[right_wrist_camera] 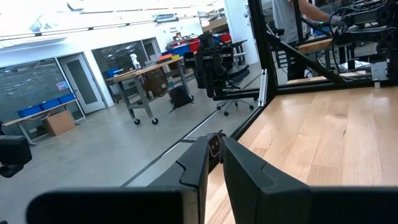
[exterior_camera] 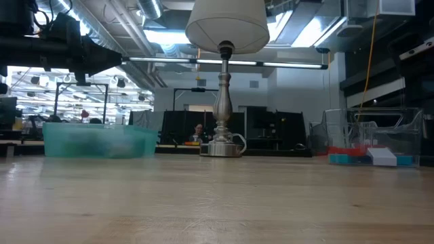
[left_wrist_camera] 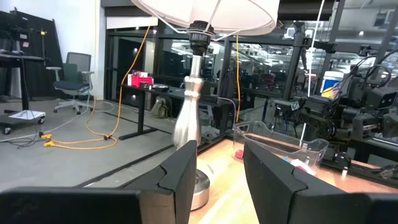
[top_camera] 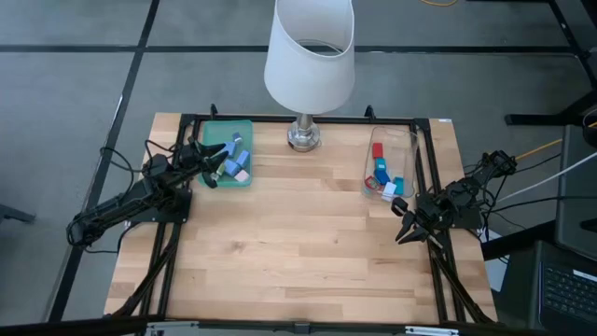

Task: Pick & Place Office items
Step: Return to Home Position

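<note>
Wooden table (top_camera: 308, 252) shows office items (top_camera: 240, 163) binned just ahead of each tool: left gripper (top_camera: 215, 171), fingers apart, empty by the green tray (top_camera: 229, 121); right gripper (top_camera: 404, 231), barely parted, short of the clear bin (top_camera: 410, 154), likely homeward.

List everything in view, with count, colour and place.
table: one, light wood
lamp: one, white shade, silver base, table's far middle
green tray: one, far left
clear bin: one, far right
office items: several blue and white in tray; several red, blue, white in bin
people: two, one in room beyond lamp, one in grey shirt beyond table's frame
left gripper: one, dark, open, over tray's left edge
right gripper: one, dark, table's right edge, beside bin
</note>
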Controlling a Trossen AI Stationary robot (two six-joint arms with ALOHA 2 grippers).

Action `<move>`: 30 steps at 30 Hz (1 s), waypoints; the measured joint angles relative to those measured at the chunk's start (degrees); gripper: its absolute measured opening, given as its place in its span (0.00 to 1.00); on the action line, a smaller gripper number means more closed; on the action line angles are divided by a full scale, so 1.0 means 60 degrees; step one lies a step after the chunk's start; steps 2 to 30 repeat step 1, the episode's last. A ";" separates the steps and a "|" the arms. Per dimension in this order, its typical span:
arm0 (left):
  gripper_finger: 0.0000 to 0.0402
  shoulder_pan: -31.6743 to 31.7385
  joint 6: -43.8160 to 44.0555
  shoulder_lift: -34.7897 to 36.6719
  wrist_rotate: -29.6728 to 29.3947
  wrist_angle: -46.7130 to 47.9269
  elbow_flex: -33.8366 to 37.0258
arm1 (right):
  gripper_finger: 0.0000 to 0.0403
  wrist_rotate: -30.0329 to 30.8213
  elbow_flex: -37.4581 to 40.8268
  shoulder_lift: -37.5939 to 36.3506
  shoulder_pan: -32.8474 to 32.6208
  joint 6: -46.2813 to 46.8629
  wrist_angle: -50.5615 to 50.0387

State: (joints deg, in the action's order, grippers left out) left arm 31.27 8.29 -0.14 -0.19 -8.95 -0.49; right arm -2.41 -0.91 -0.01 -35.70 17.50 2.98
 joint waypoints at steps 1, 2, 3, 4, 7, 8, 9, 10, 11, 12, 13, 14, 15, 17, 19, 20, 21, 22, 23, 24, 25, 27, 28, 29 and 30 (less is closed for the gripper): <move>0.32 0.0000 0.0000 0.0000 0.0000 0.0000 0.0000 | 0.13 0.0003 0.0000 0.0000 0.0003 0.0000 -0.0002; 0.32 0.0000 0.0000 0.0000 0.0000 0.0000 0.0000 | 0.13 0.0003 0.0000 0.0000 0.0003 0.0000 -0.0002; 0.32 0.0000 0.0000 0.0000 0.0000 0.0000 0.0000 | 0.13 0.0003 0.0000 0.0000 0.0003 0.0000 -0.0002; 0.32 0.0000 0.0000 0.0000 0.0000 0.0000 0.0000 | 0.13 0.0003 0.0000 0.0000 0.0003 0.0000 -0.0002; 0.32 0.0000 0.0000 0.0000 0.0000 0.0000 0.0000 | 0.13 0.0003 0.0000 0.0000 0.0003 0.0000 -0.0002; 0.32 0.0000 0.0000 0.0000 0.0000 0.0000 0.0000 | 0.13 0.0003 0.0000 0.0000 0.0003 0.0000 -0.0002; 0.32 0.0000 0.0000 0.0000 0.0000 0.0000 0.0000 | 0.13 0.0003 0.0000 0.0000 0.0003 0.0000 -0.0002; 0.32 0.0000 0.0000 0.0000 0.0000 0.0000 0.0000 | 0.13 0.0003 0.0000 0.0000 0.0003 0.0000 -0.0002; 0.32 0.0000 0.0000 0.0000 0.0000 0.0000 0.0000 | 0.13 0.0003 0.0000 0.0000 0.0003 0.0000 -0.0002; 0.32 0.0000 0.0000 0.0000 0.0000 0.0000 0.0000 | 0.13 0.0003 0.0000 0.0000 0.0003 0.0000 -0.0002; 0.32 0.0000 0.0000 0.0000 0.0000 0.0000 0.0000 | 0.13 0.0003 0.0000 0.0000 0.0003 0.0000 -0.0002; 0.32 0.0000 0.0000 0.0000 0.0000 0.0000 0.0000 | 0.13 0.0003 0.0000 0.0000 0.0003 0.0000 -0.0002; 0.32 0.0000 0.0000 0.0000 0.0000 0.0000 0.0000 | 0.13 0.0003 0.0000 0.0000 0.0003 0.0000 -0.0002; 0.32 0.0000 0.0000 0.0000 0.0000 0.0000 0.0000 | 0.13 0.0003 0.0000 0.0000 0.0003 0.0000 -0.0002; 0.32 0.0000 0.0000 0.0000 0.0000 0.0000 0.0000 | 0.13 0.0003 0.0000 0.0000 0.0003 0.0000 -0.0002; 0.32 0.0000 0.0000 0.0000 0.0000 0.0000 0.0000 | 0.13 0.0003 0.0000 0.0000 0.0003 0.0000 -0.0002; 0.32 0.0000 0.0000 0.0000 0.0000 0.0000 0.0000 | 0.13 0.0003 0.0000 0.0000 0.0003 0.0000 -0.0002; 0.32 0.0000 0.0000 0.0000 0.0000 0.0000 0.0000 | 0.13 0.0003 0.0000 0.0000 0.0003 0.0000 -0.0002; 0.32 0.0000 0.0000 0.0000 0.0000 0.0000 0.0000 | 0.13 0.0003 0.0000 0.0000 0.0003 0.0000 -0.0002; 0.32 0.0000 0.0000 0.0000 0.0000 0.0000 0.0000 | 0.13 0.0003 0.0000 0.0000 0.0003 0.0000 -0.0002; 0.32 0.0000 0.0000 0.0000 0.0000 0.0000 0.0000 | 0.13 0.0003 0.0000 0.0000 0.0003 0.0000 -0.0002; 0.32 0.0000 0.0000 0.0000 0.0000 0.0000 0.0000 | 0.13 0.0003 0.0000 0.0000 0.0003 0.0000 -0.0002; 0.32 0.0000 0.0000 0.0000 0.0000 0.0000 0.0000 | 0.13 0.0003 0.0000 0.0000 0.0003 0.0000 -0.0002; 0.32 0.0000 0.0000 0.0000 0.0000 0.0000 0.0000 | 0.13 0.0003 0.0000 0.0000 0.0003 0.0000 -0.0002; 0.32 0.0000 0.0000 0.0000 0.0000 0.0000 0.0000 | 0.13 0.0003 0.0000 0.0000 0.0003 0.0000 -0.0002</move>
